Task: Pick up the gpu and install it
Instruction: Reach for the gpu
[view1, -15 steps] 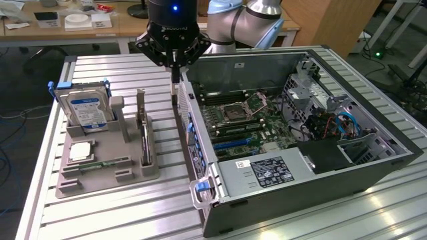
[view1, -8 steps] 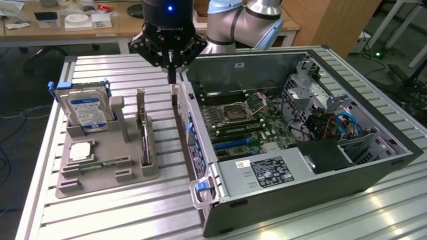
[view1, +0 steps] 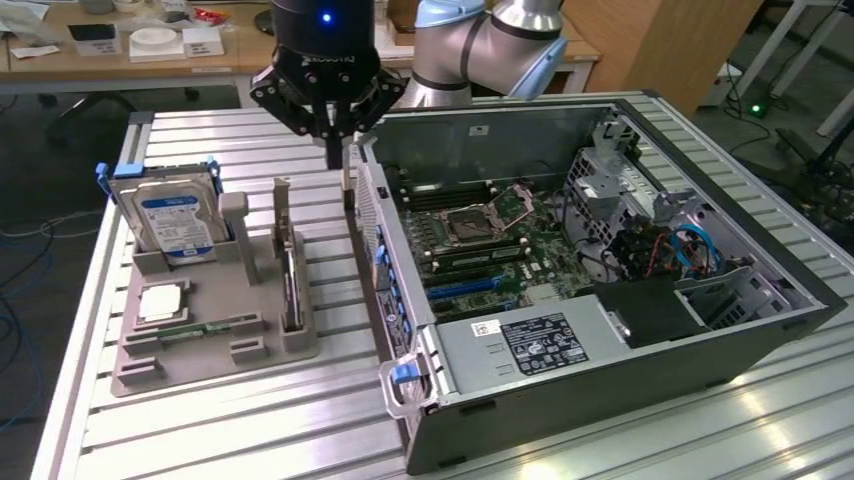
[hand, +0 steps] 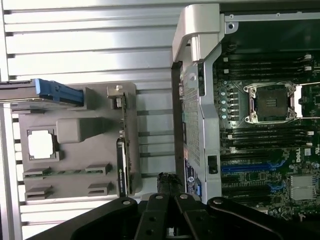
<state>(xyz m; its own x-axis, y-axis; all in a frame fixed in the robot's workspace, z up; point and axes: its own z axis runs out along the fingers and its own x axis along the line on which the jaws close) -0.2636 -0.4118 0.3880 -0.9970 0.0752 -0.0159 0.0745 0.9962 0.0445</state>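
The gpu is a thin dark card standing on edge in a slot of the grey holder, its silver bracket at the far end. From the wrist view the gpu shows edge-on along the holder's side nearest the case. My gripper hangs above the table beside the card, over the strip between the holder and the case wall. Its fingers are shut with nothing between them. The gripper body fills the near edge of the wrist view.
A silver hard drive with a blue-white label stands upright in the holder, beside a square chip and a narrow green memory stick. The open computer case lies at the exterior view's right, motherboard exposed. A desk stands behind.
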